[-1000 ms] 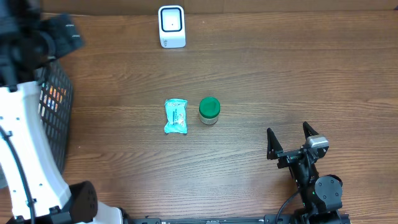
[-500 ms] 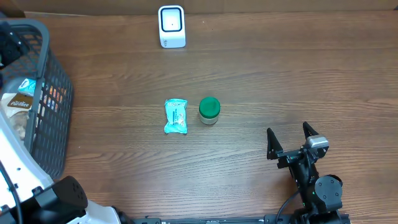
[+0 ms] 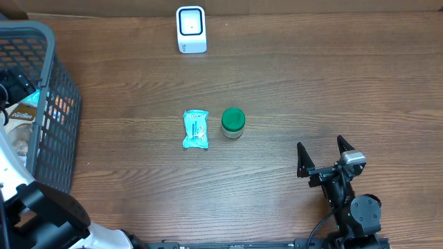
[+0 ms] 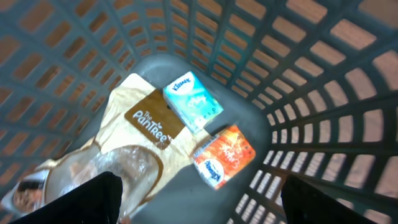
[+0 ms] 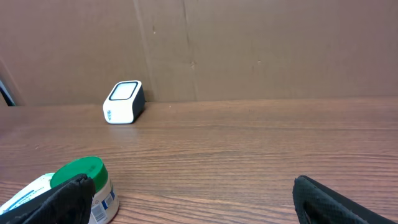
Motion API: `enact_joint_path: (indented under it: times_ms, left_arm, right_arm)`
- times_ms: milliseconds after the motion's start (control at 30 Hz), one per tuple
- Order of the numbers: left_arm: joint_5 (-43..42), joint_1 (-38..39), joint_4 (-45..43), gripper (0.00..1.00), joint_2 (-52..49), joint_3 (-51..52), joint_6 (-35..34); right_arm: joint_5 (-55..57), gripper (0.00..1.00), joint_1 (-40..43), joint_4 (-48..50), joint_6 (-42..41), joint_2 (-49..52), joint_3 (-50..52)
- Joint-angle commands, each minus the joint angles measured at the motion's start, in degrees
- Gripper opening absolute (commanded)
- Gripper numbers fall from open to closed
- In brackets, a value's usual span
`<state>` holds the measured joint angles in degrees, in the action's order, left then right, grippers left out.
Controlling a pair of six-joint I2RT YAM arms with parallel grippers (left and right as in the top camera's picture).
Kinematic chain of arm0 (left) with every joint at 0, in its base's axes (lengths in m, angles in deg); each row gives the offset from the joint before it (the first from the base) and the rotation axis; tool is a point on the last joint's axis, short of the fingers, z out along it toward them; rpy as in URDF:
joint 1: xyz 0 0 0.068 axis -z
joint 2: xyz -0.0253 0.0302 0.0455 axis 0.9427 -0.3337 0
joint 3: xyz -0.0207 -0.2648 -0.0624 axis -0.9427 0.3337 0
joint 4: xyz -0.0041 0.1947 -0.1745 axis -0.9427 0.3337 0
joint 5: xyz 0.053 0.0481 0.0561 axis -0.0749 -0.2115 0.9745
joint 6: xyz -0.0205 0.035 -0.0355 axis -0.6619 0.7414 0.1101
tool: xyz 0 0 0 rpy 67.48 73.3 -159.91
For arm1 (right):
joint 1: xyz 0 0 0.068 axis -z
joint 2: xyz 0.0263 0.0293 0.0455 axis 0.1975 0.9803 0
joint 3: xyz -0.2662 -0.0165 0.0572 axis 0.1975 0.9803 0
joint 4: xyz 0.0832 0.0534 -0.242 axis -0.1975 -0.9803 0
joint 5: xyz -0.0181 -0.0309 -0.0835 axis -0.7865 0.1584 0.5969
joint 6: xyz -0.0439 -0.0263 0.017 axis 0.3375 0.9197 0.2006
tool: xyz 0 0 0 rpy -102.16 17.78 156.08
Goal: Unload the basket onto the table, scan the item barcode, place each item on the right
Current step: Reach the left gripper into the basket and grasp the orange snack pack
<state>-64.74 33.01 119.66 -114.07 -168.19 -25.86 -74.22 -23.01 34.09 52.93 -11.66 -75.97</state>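
Two items lie mid-table: a teal packet (image 3: 196,129) and a green-lidded jar (image 3: 233,122) with a barcode label. The white scanner (image 3: 191,29) stands at the far edge. In the left wrist view my left gripper (image 4: 199,205) hangs open inside the grey basket (image 4: 323,74), holding nothing. Below it lie a blue Kleenex pack (image 4: 192,101), an orange Kleenex pack (image 4: 224,155) and a tan Pantree bag (image 4: 134,134). My right gripper (image 3: 324,153) rests open near the front right. Its wrist view shows the jar (image 5: 84,186), the packet (image 5: 25,190) and the scanner (image 5: 123,102) ahead.
The mesh basket (image 3: 59,117) fills the table's left edge, and my white left arm (image 3: 14,173) reaches over its near side. A brown cardboard wall (image 5: 249,43) backs the table behind the scanner.
My left arm has swung off the basket's top towards the left edge, uncovering the basket's rim and contents. The right arm, packet, jar and scanner have not moved.
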Motion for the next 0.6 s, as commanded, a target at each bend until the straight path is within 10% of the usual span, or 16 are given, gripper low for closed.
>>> enact_joint_path:
  times_ms: [0, 567]
  left_arm:
    - [-0.7, 0.3, -1.6, 0.84, -1.7, 1.7, 4.2]
    - [-12.5, 0.9, -3.8, 0.8, -19.7, 1.7, 13.7]
  right_arm:
    - [-0.3, 1.0, 0.1, 0.4, 0.2, -0.7, 0.6]
    - [-0.3, 1.0, 0.1, 0.4, 0.2, -0.7, 0.6]
